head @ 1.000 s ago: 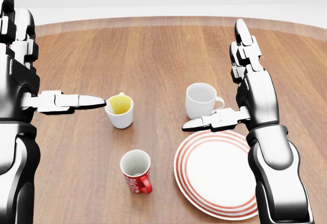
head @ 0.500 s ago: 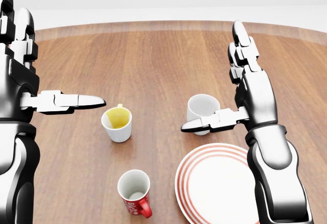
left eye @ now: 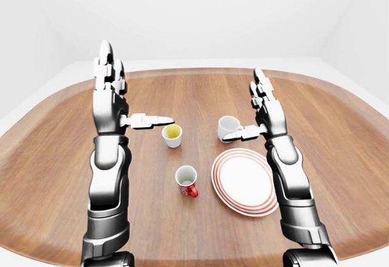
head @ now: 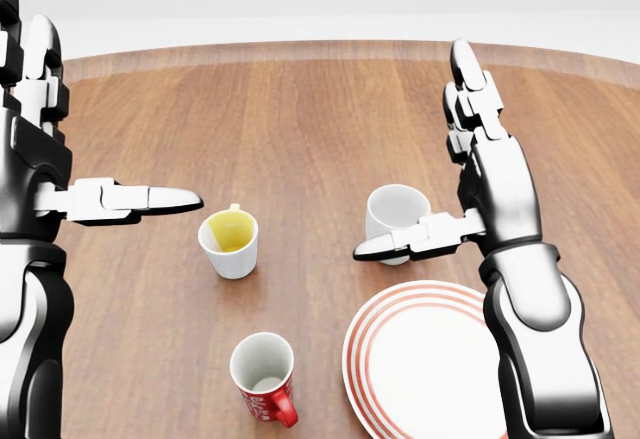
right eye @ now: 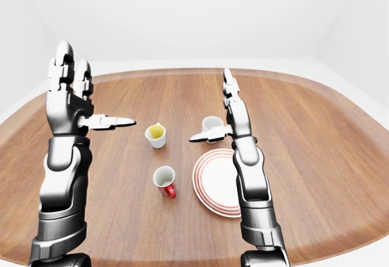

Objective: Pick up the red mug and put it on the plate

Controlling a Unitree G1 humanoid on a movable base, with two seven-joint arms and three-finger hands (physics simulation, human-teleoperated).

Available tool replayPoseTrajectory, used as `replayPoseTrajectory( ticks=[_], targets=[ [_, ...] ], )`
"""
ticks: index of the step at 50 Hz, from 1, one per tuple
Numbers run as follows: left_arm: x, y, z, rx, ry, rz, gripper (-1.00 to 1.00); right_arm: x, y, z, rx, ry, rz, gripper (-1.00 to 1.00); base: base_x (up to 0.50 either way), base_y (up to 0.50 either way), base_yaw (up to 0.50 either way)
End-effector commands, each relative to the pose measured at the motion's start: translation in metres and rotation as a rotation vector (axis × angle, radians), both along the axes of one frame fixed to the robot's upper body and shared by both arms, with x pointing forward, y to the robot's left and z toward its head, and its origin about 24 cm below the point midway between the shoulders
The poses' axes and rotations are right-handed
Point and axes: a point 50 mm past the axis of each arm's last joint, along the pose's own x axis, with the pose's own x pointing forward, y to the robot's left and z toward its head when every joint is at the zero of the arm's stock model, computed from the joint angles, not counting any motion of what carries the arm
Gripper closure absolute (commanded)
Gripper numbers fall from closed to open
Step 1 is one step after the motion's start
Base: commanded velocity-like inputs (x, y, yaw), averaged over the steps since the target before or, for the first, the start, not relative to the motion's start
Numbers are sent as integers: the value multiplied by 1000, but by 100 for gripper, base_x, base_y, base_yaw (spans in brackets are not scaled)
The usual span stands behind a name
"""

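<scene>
Your right hand [head: 470,174] was open, fingers pointing up and thumb stuck out sideways, held above the table [head: 300,109] and gripping nothing; your left hand [head: 50,159] was raised and spread the same way, also empty. In the head view the red mug [head: 264,377] stood upright at about 7 o'clock from picture centre, near the bottom edge, just beside the plate [head: 420,369] but apart from it, its handle turned toward 4 o'clock. Neither hand was near it, so the reach had not really begun. To do it well, I judge you needed to lower the right hand, the one closer to the plate, past the plate's rim and bring it in from the mug's 3 o'clock side, wrapping the fingers round the body rather than hooking the handle. You should have kept the thumb clear of the white mug [head: 395,214], which sat right behind that thumb in the picture, and lifted straight up before crossing the rim. Counted: three mugs in all, one red, one white, one white with a yellow inside [head: 230,242]; one plate; two hands.
</scene>
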Motion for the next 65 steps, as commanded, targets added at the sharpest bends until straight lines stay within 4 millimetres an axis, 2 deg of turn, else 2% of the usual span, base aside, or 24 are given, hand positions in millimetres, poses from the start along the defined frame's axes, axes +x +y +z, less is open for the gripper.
replayPoseTrajectory(
  ticks=[1, 6, 13, 24, 34, 43, 65],
  targets=[
    [-1, 2, 0, -1, 1, 5, -100, 3, 4, 7, -44, -17, 34, -100, 0, 0, 0],
    [-1, 4, -1, -4, 2, 8, -100, 4, 12, 14, -119, -42, 63, -100, 0, 0, 0],
    [-2, 5, 2, -2, -8, 11, -100, 8, 27, 10, -278, -17, 111, -100, 0, 0, 0],
    [-1, 3, 0, -2, 0, 8, -100, 10, 37, 4, -440, 21, 149, -100, 0, 0, 0],
    [0, 4, -2, -5, 10, 10, -100, 17, 42, -19, -524, 122, 154, -100, 0, 0, 0],
    [2, 3, -5, -9, 21, 12, -100, 20, 49, -20, -573, 138, 179, -100, 0, 0, 0],
    [1, 4, -2, -7, 12, 10, -100, 32, 73, -42, -681, 235, 230, -100, 0, 0, 0]
  ],
)
